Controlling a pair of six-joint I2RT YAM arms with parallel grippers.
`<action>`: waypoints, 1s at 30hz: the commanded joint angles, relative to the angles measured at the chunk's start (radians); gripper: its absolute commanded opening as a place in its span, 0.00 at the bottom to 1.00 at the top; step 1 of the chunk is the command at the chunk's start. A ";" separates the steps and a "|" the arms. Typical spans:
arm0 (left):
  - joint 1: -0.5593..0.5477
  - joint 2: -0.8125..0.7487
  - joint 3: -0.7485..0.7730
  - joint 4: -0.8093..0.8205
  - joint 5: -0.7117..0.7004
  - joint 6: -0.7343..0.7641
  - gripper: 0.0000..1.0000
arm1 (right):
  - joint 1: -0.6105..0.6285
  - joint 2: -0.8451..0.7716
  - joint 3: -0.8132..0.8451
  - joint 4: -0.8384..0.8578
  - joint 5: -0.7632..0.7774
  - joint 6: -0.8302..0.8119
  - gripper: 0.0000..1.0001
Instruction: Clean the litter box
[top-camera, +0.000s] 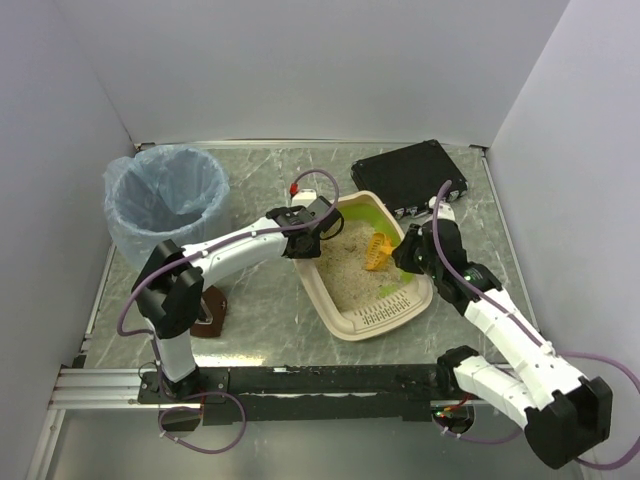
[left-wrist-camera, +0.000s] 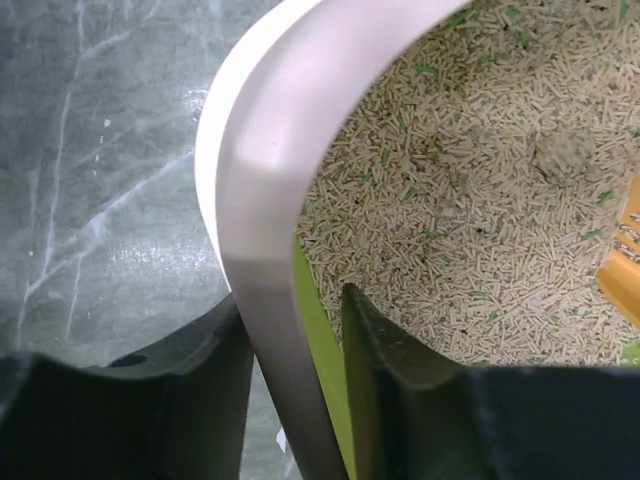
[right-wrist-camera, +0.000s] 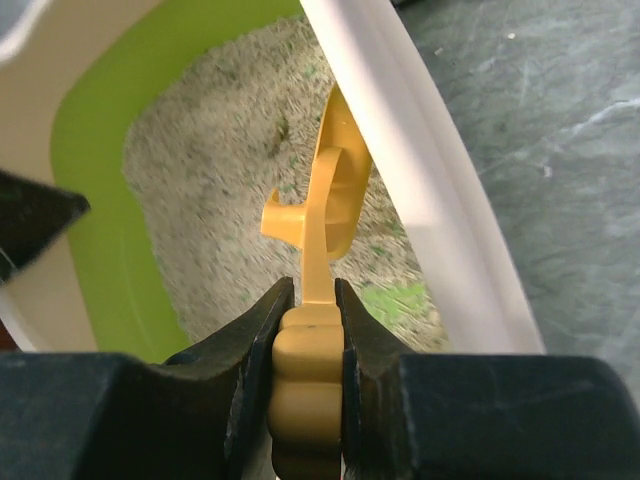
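The marbled desk (top-camera: 260, 300) carries the litter box (top-camera: 385, 315) at the centre of the overhead frame, set at a slant, pale pellets inside. At its upper-left edge the left gripper (top-camera: 322, 230) sets its fingers (left-wrist-camera: 400, 385) astride the rim, one outside and one inside; whether they pinch it I cannot tell. On the box's right, the right gripper (right-wrist-camera: 308, 300) is clamped on the yellow scoop (right-wrist-camera: 330, 190). This looks like bracing before scooping, so next comes a firm hold on the rim, then the scoop dipped under the litter.

Robot lab cell — plain white enclosure walls (top-camera: 300, 60), marbled tabletop (top-camera: 262, 305), aluminium mounting rail (top-camera: 100, 386).
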 joint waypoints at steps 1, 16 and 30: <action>-0.009 0.028 0.032 0.068 0.053 -0.001 0.36 | 0.040 0.044 -0.016 0.095 0.106 0.174 0.00; -0.009 0.053 0.127 0.040 0.001 0.002 0.01 | 0.053 0.254 -0.221 0.586 -0.224 0.439 0.00; -0.006 0.008 0.213 0.047 -0.220 0.034 0.01 | 0.051 0.357 -0.401 1.055 -0.362 0.528 0.00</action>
